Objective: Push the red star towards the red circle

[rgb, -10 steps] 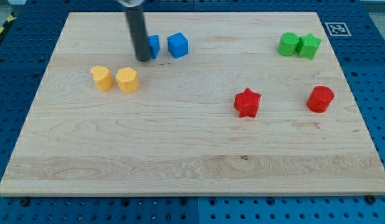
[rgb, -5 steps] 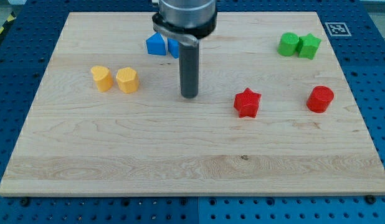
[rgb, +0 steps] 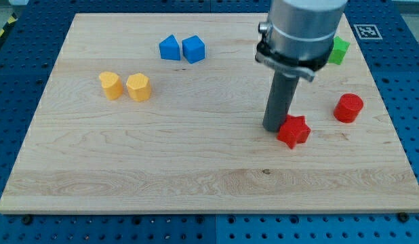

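The red star [rgb: 294, 131] lies on the wooden board [rgb: 196, 169], right of centre. My tip [rgb: 274, 127] touches the star's left side. The red circle [rgb: 348, 108] stands apart from the star, to its right and slightly higher in the view. The dark rod rises from the tip to the grey arm body at the view's top.
Two blue blocks [rgb: 170, 48] [rgb: 193, 49] sit side by side at the top middle. Two yellow blocks [rgb: 111, 85] [rgb: 138, 87] sit at the left. A green block [rgb: 339, 50] shows at the top right, partly hidden by the arm.
My tip moved from the blue blocks rightwards and down to the red star and pushed it right and slightly down, closer to the red circle. The arm now hides the left green block.
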{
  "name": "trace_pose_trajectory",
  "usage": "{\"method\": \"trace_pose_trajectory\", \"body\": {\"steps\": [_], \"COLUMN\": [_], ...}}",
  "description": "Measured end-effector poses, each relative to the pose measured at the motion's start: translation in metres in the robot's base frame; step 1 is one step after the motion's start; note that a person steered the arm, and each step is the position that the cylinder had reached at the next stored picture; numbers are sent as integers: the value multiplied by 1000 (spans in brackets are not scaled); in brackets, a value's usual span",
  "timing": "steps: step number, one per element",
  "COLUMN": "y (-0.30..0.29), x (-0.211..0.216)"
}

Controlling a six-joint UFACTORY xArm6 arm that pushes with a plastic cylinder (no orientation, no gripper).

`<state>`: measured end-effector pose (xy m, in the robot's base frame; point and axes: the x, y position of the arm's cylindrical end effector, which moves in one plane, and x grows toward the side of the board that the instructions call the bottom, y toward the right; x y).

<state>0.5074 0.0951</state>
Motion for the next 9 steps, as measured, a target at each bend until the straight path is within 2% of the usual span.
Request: {"method": "trace_pose_trajectory", "body": {"steps": [1, 2, 4, 5, 6, 7, 8, 9], "y": [0, 13, 83, 74, 36, 0, -10, 47], "x": [38, 58, -15, -5, 47, 71, 48, 3]}}
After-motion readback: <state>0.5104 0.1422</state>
